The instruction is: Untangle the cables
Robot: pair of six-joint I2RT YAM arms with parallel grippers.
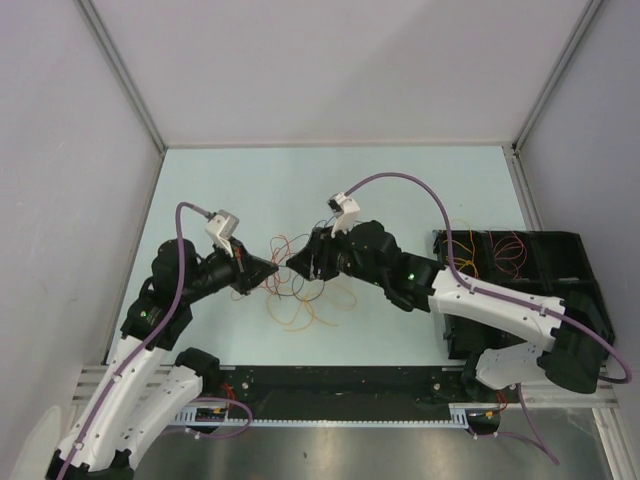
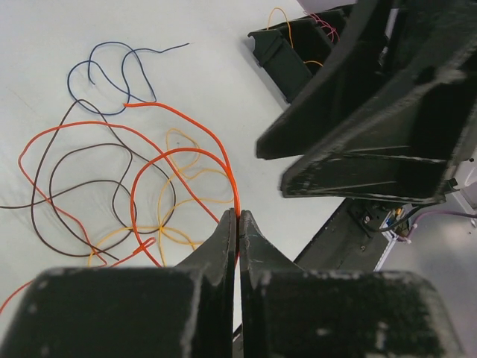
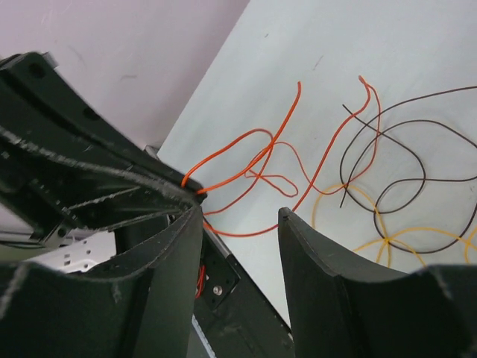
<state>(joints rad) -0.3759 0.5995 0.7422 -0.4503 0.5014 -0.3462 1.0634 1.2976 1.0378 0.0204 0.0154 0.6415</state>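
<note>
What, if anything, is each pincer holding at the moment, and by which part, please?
The left pincer is shut on the orange-red cable, mid-length, where two arcs meet its tips. The right pincer stands open, holding nothing.

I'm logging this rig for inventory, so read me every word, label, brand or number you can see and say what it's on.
No readable text in any view.
White arm covers: no brand or number shows.
Black bin: no label shows.
Small wired part in the left wrist view: too small and blurred to read any marking.
</note>
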